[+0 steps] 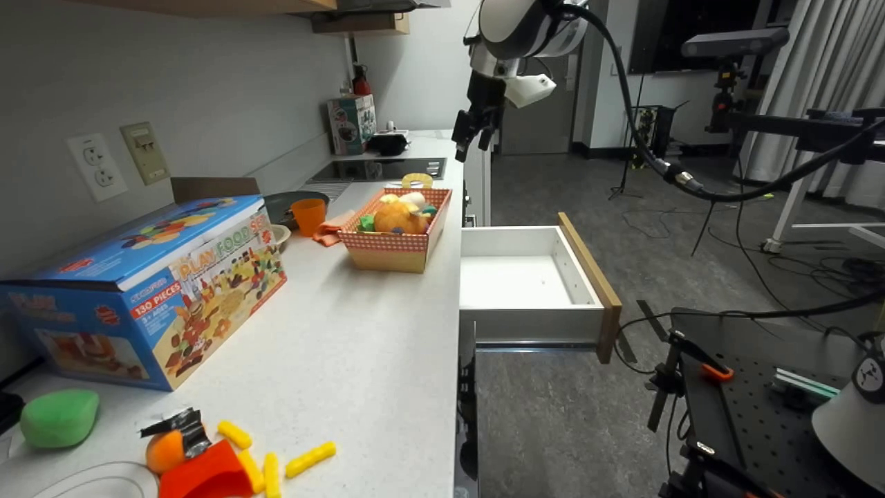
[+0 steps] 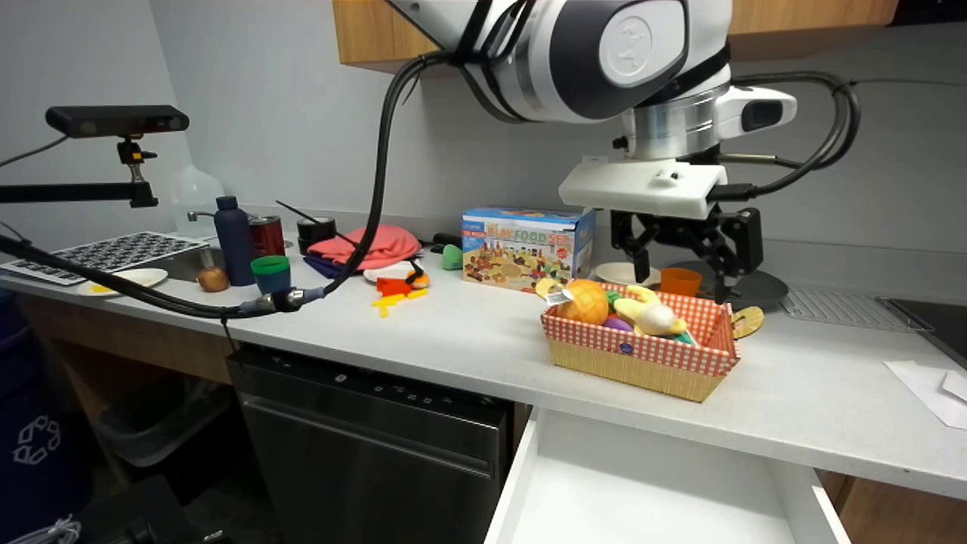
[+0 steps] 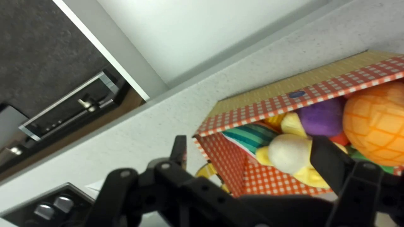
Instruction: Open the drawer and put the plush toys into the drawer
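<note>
The drawer (image 1: 515, 277) is pulled out below the counter, with a wood-toned front panel and white inside; its bare floor also shows in an exterior view (image 2: 650, 499) and the wrist view (image 3: 189, 31). The plush toys lie in a red-checkered basket (image 2: 627, 374) on the counter: an orange one (image 2: 585, 302), a pale yellow-white one (image 3: 288, 153), a purple one (image 3: 322, 116), a teal-striped one (image 3: 252, 135) and bits of green and red. My gripper (image 2: 682, 285) is open and empty above the basket's emptier end; in the wrist view its fingers (image 3: 249, 142) straddle that end wall.
A colourful play food box (image 2: 521, 249) stands behind the basket against the wall. An orange cup (image 2: 680, 282) and dark pan (image 2: 755, 291) are just behind it. An orange-and-yellow plastic toy (image 1: 207, 470) lies farther along the counter. The stove (image 3: 47, 201) and papers (image 2: 925, 389) lie at the other side.
</note>
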